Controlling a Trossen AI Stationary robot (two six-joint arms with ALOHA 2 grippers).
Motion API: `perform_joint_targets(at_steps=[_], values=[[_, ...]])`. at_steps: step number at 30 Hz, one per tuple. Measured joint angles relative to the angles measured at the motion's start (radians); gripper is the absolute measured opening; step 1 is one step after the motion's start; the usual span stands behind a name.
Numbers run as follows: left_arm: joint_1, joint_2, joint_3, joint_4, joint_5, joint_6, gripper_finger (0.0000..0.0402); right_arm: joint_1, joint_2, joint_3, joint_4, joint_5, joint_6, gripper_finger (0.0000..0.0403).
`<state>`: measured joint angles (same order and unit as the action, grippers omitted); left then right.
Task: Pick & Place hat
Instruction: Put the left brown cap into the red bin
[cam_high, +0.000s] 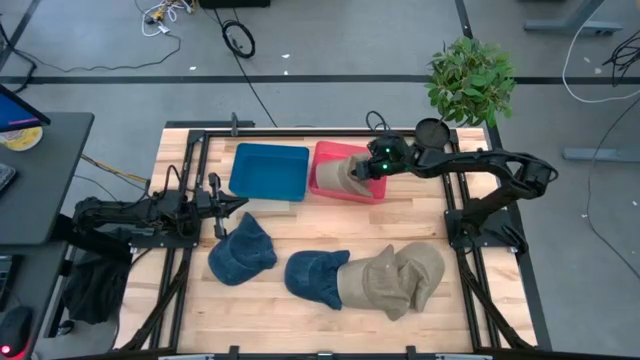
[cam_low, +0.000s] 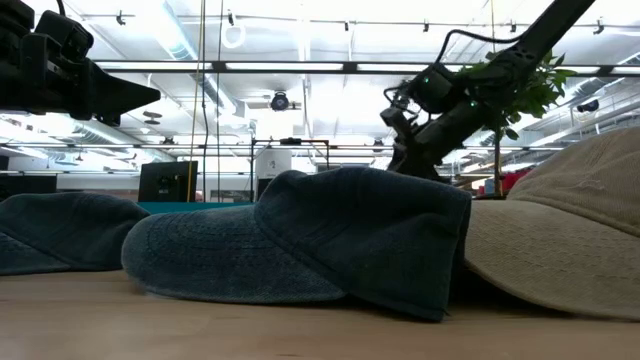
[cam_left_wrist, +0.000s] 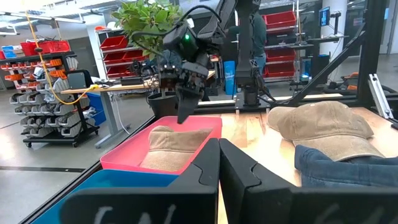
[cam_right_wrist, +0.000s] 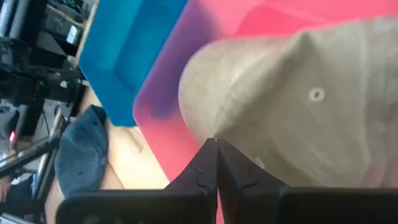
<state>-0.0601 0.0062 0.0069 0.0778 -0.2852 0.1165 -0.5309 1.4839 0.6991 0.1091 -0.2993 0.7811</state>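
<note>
A tan hat (cam_high: 345, 172) (cam_right_wrist: 298, 106) lies crown up inside the pink bin (cam_high: 345, 195) (cam_left_wrist: 137, 163) at the far middle of the table. My right gripper (cam_high: 362, 170) (cam_left_wrist: 185, 118) (cam_right_wrist: 216, 144) hangs just over it, pointing down, fingers shut with nothing between them. Two blue hats (cam_high: 242, 250) (cam_high: 318, 277) and a pile of tan hats (cam_high: 400, 278) rest on the near part of the table. The second blue hat overlaps the tan pile. My left gripper (cam_high: 240, 204) (cam_left_wrist: 219, 146) is shut and hovers at the left, just beyond the left blue hat.
A blue bin (cam_high: 268, 170) (cam_left_wrist: 112, 180) stands directly left of the pink one. A potted plant (cam_high: 470, 80) sits off the far right corner. Bare wood shows along the near edge and between the bins and the hats.
</note>
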Motion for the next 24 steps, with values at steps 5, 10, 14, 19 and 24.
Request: perform_joint_targets(at_steps=[5, 10, 14, 19, 24], values=[[0.0, 0.0, 0.0, 0.0, 0.0, 0.0, 0.0003, 0.026, 0.069, 0.029, -0.006, -0.007, -0.004, 0.0001], [0.0, 0.0, 0.0, 0.0, 0.0, 0.0, 0.0003, 0.029, 0.158, 0.12, -0.071, 0.003, -0.026, 0.0001], [0.0, 0.0, 0.0, 0.0, 0.0, 0.0, 0.0003, 0.029, 0.246, 0.247, -0.222, 0.017, -0.082, 0.0], [0.0, 0.0, 0.0, 0.0, 0.0, 0.0, 0.0003, 0.029, 0.303, 0.356, -0.336, 0.004, -0.129, 0.0], [0.0, 0.0, 0.0, 0.0, 0.0, 0.0, 0.0003, 0.029, 0.258, 0.381, -0.4, 0.025, -0.14, 0.0]])
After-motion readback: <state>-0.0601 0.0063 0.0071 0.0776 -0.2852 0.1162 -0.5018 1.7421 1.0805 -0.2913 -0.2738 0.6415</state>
